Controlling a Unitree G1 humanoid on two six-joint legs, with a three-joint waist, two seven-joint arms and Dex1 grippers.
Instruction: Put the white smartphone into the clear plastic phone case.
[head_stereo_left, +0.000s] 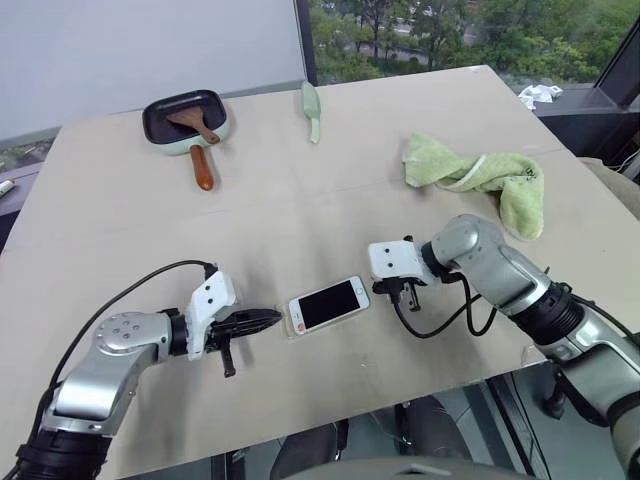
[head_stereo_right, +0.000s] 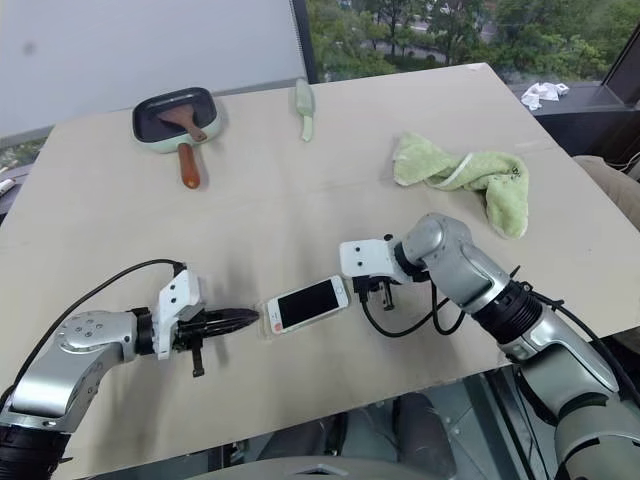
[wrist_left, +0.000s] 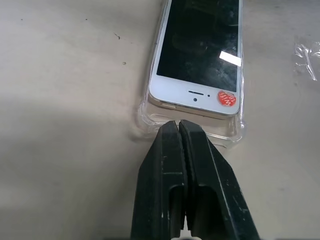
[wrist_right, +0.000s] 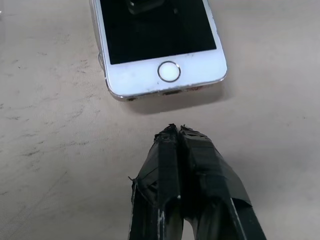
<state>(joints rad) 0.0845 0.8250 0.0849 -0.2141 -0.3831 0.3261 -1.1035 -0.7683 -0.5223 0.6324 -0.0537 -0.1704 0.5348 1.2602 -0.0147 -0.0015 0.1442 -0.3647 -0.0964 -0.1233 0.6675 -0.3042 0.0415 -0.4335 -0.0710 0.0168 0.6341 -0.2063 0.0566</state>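
Phone (head_stereo_left: 329, 303) lying screen-up in the clear case (wrist_left: 227, 134) on the table (head_stereo_left: 300, 200), a gripper at each end, both pinched together and holding nothing

Left gripper (head_stereo_left: 272, 318) has its two black fingers (wrist_left: 165, 170) pressed flat against each other, tips right at the rim of the clear case at the phone's earpiece end (the end with a small red sticker (wrist_left: 226, 97)); whether they touch the rim or stop just short cannot be told. Right gripper (wrist_right: 178, 131) also has its taped fingers (wrist_right: 202, 150) closed on each other, tips resting near the phone's home-button end with a strip of bare table between them and the phone. At this end the phone's edge sits slightly raised off the table, casting a shadow beneath it
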